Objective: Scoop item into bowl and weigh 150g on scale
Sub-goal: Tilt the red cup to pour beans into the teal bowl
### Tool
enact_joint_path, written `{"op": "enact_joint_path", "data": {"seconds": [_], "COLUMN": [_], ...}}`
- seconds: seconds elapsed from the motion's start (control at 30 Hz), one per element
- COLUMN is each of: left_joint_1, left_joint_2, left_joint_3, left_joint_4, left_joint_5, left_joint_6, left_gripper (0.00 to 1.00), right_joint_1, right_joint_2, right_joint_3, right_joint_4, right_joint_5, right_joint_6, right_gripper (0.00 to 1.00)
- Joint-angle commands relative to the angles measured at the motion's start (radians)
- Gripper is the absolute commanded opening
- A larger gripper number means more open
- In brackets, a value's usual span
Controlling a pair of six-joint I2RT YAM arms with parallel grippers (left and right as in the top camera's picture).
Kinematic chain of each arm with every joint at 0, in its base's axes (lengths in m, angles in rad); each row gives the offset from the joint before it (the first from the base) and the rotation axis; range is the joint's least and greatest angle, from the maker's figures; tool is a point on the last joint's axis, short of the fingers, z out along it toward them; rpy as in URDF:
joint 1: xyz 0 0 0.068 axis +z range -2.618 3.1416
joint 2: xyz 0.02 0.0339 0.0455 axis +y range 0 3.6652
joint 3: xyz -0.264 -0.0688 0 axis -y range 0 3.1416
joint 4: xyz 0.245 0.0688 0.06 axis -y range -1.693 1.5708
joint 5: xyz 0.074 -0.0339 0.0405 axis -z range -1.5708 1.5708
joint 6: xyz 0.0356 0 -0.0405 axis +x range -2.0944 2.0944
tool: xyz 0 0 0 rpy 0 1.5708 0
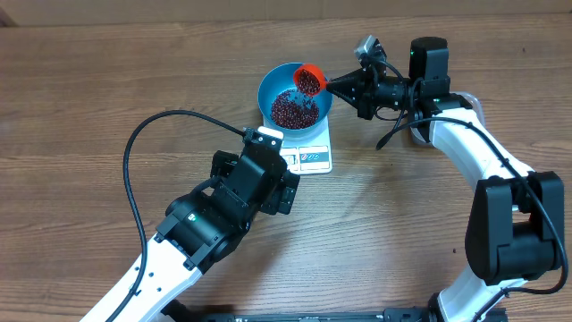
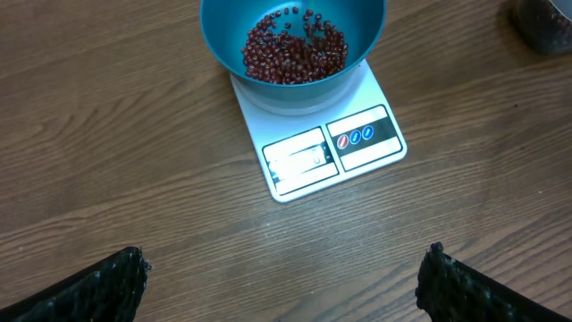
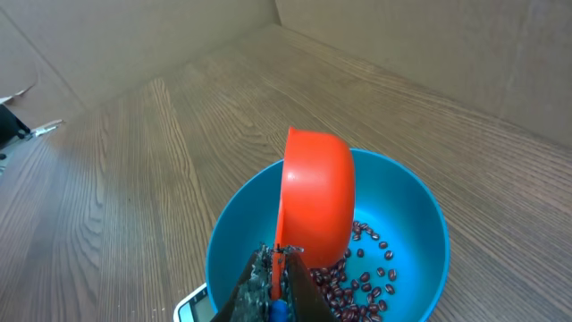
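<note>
Step in hand: pouring. The right gripper (image 1: 338,86) is clamped tight on the handle of an orange scoop (image 1: 310,80), which is held above the far rim of the bowl (image 1: 268,89) and tipped steeply toward its centre. The overhead view shows beans (image 1: 293,109) in the mouth of the scoop, so the pour appears unfinished. The bowl sits on the scale (image 2: 326,148), covering its far half. The display panel and button panel at the near end are exposed. A loose layer of beans covers the bowl floor, leaving the upper walls bare. The left gripper (image 2: 281,273) hangs above bare table just beside the near end of the scale, with its jaws spread wide and nothing between them. It touches neither scale nor bowl. The figures on the display are too small to read in any view, so progress toward the target weight cannot be judged. Next move, as a judgement: finish tipping the scoop until it is empty, then lift it clear without touching the bowl rim, since any contact would disturb the reading. Check the display before fetching more. If the weight is short, refill with a smaller load to avoid overshoot. A container with dark contents (image 2: 545,22) is partly visible beyond the scale.
</note>
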Motion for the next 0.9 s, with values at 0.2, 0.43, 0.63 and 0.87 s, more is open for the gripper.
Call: {"op": "enact_joint_path", "data": {"seconds": [0.2, 0.43, 0.63, 0.87], "left_joint_1": [0.01, 0.01, 0.01, 0.01], "left_joint_2": [0.005, 0.005, 0.005, 0.005], "left_joint_3": [-0.004, -0.004, -0.004, -0.004], "left_joint_4": [0.0, 0.0, 0.0, 0.0], "left_joint_5": [-0.003, -0.003, -0.003, -0.003], "left_joint_6": [0.008, 0.008, 0.008, 0.008], "left_gripper": [0.99, 0.99, 0.99, 0.99], "right_joint_1": [0.005, 0.005, 0.005, 0.005], "right_joint_2": [0.007, 0.007, 0.007, 0.007], "right_joint_3": [0.002, 0.002, 0.002, 0.002], "right_joint_4": [-0.005, -0.006, -0.01, -0.013], "right_joint_5": [-0.002, -0.002, -0.002, -0.002], "right_joint_6": [-0.013, -0.013, -0.013, -0.013], "right_gripper": [0.04, 0.04, 0.04, 0.04]}}
